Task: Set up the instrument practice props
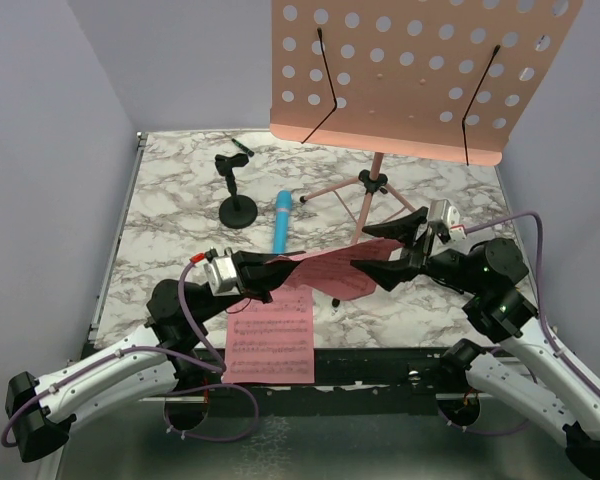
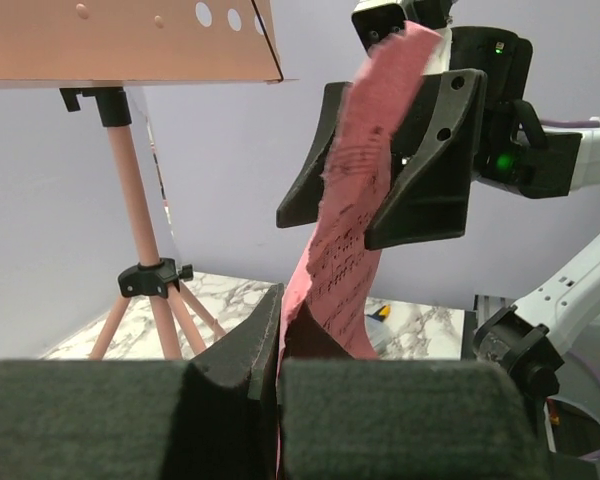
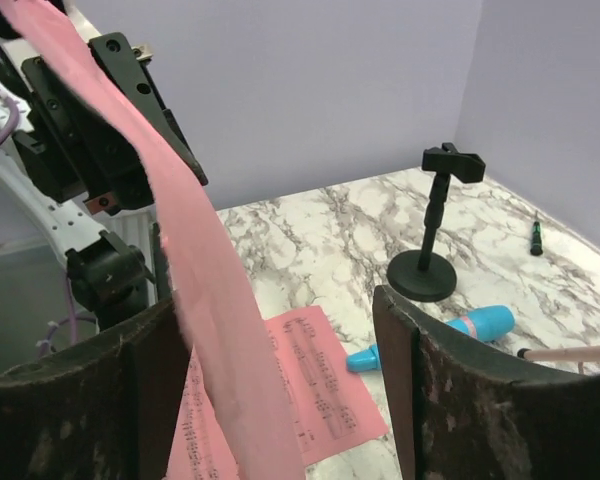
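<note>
The left tool (image 1: 278, 274) is clamping one end of a pink sheet-music page (image 1: 325, 272), holding it aloft over the near edge of the table (image 1: 170, 210). The right tool (image 1: 364, 248) is straddling the other end, jaws apart (a handover, I judge). Next, the right needs closing before lifting toward the music stand (image 1: 420, 80) at the far edge.

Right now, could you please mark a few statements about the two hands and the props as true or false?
1. The left hand is shut on a pink page. True.
2. The right hand is clamped on that page. False: it is wide open around it.
3. A second pink page lies flat on the table. True.
4. The light-blue stick rests on the music stand. False: it lies on the table.
</note>
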Robot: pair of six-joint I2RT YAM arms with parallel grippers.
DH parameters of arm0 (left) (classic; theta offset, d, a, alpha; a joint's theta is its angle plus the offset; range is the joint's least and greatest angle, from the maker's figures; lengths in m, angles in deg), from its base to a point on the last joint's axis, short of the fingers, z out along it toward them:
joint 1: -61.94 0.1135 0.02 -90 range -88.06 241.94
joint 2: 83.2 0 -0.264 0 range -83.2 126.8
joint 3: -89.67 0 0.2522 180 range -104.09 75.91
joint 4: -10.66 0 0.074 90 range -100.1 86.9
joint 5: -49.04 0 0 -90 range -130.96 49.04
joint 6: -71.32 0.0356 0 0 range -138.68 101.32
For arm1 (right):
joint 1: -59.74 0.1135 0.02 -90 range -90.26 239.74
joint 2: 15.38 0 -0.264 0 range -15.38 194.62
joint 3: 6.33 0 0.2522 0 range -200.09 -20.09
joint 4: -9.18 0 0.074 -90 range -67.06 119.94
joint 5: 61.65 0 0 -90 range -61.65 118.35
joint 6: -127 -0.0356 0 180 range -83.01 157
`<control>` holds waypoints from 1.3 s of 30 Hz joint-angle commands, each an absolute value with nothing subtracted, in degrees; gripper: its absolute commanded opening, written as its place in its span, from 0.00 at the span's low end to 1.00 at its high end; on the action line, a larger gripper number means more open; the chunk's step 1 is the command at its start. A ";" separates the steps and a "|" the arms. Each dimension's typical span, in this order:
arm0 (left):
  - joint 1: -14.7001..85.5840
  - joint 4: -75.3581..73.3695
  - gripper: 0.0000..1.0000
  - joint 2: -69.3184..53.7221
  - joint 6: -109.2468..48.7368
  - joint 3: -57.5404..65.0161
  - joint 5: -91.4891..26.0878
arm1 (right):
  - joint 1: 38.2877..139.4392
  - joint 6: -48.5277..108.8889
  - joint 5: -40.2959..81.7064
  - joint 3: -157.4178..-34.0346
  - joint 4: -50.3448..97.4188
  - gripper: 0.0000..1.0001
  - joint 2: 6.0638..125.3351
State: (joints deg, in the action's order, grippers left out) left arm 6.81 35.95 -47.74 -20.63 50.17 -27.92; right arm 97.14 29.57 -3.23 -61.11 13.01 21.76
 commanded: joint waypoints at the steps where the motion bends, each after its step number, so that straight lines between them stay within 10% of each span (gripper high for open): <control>1: 6.66 33.24 0.00 -47.75 -23.81 47.53 -27.42 | 97.35 29.65 -5.83 -63.85 15.64 0.75 23.06; 7: 6.66 33.03 0.00 -46.94 -27.13 45.85 -26.76 | 97.35 27.31 -17.76 -66.40 13.36 0.73 28.35; 16: 6.66 31.33 0.00 -46.61 -28.25 45.19 -27.84 | 97.35 24.65 -20.28 -67.47 10.80 0.08 29.40; 21: 6.66 28.41 0.48 -47.66 -27.00 45.54 -28.97 | 97.35 24.50 -17.19 -68.21 12.94 0.01 27.94; 24: 6.70 25.69 0.51 -48.57 -25.78 45.63 -30.00 | 97.35 24.68 -16.79 -69.22 14.52 0.01 28.07; 32: 6.68 25.03 0.37 -46.98 -25.77 45.14 -27.04 | 97.35 24.91 -17.35 -70.99 16.47 0.01 30.14; 39: 6.66 25.03 0.00 -43.61 -27.20 42.46 -25.90 | 97.35 25.48 -11.51 -72.80 19.45 0.03 30.50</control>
